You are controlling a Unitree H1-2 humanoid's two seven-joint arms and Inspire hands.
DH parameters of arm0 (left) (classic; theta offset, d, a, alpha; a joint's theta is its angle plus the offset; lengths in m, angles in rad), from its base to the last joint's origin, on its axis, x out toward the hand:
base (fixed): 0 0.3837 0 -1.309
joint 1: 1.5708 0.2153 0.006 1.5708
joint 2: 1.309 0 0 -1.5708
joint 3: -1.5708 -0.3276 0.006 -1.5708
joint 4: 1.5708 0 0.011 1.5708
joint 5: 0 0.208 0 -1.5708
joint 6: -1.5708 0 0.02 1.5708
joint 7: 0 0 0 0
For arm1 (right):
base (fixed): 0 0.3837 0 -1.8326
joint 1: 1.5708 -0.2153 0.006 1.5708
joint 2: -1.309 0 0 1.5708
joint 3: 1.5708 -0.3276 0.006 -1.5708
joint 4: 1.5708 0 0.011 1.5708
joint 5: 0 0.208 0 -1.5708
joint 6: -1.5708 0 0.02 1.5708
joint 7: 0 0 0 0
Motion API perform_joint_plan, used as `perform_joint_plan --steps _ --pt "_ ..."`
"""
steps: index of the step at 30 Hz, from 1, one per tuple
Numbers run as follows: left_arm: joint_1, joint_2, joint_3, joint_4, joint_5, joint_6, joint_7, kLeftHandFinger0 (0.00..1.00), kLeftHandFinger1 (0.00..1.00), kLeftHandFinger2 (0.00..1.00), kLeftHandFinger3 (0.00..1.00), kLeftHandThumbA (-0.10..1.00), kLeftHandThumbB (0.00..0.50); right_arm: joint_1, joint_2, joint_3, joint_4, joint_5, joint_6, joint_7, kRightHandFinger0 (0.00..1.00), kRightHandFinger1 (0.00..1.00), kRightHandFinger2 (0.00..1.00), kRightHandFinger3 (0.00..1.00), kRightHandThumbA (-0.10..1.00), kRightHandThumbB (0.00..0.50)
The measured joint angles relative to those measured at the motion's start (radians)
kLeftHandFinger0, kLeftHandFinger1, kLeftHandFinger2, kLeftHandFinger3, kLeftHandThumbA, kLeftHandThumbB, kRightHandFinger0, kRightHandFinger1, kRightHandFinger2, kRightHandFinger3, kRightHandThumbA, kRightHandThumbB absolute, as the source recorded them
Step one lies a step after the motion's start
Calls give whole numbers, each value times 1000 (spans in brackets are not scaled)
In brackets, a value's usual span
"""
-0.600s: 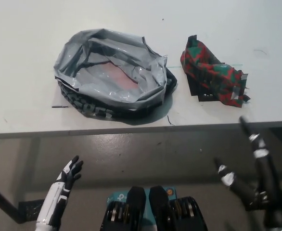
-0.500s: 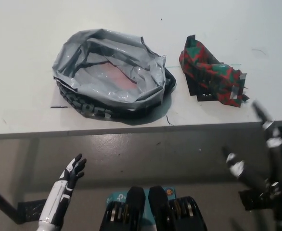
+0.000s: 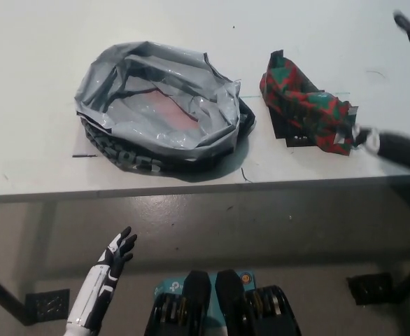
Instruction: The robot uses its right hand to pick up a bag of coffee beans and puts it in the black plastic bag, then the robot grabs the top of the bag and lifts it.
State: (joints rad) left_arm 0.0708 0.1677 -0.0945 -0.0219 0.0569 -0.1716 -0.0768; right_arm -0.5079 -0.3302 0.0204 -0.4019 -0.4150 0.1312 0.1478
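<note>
Table (image 3: 37, 84): white, fills the upper half of the head view, front edge running across the middle.
Black plastic bag (image 3: 159, 105): lies on the table left of centre, mouth wide open and facing up, rim rolled down into a crumpled ring; grey sheen on the folds, a faint pinkish glare on the inner bottom; nothing seen inside.
Bag of coffee beans (image 3: 304, 108): red and green patterned pack, at 3 o'clock from the black plastic bag, just beside it but apart; lies slanted on the table, upper end toward 11 o'clock, lower end toward 5 o'clock, dark edges showing at top and bottom.
Right hand (image 3: 408, 105): black, blurred, over the table at the far right edge, at 3 o'clock from the bag of coffee beans; fingers (image 3: 390, 145) spread wide, one reaching toward the pack's lower right corner, another up at 1 o'clock near the top right corner of the view; holds nothing; contact with the pack too blurred to tell.
Left hand (image 3: 117, 253): white with dark fingers, low at 7 o'clock, below the table edge and over the floor; fingers apart and pointing up, holding nothing, well apart from both bags.
Floor (image 3: 261, 224): grey-brown, below the table edge.
</note>
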Motion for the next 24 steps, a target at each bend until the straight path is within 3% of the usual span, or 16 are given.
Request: perform_joint_plan --steps 2,7,14,24 --pt "0 0 -2 0 2 0 0 1000 1000 1000 1000 1000 243 -77 -19 14 50 -29 34 43 1000 1000 1000 1000 914 480" --pt "1 0 -5 1 9 0 0 1000 1000 1000 1000 1000 270 -248 -29 68 227 -99 107 141 1000 1000 1000 1000 911 494" --pt "10 2 -11 1 22 -8 0 1000 1000 1000 1000 1000 242 -480 -18 170 598 -219 209 275 1000 1000 1000 1000 980 500" --pt "10 6 -18 12 43 -61 -1 1000 1000 1000 1000 1000 250 -633 84 214 965 -360 306 372 1000 1000 1000 1000 1000 500"
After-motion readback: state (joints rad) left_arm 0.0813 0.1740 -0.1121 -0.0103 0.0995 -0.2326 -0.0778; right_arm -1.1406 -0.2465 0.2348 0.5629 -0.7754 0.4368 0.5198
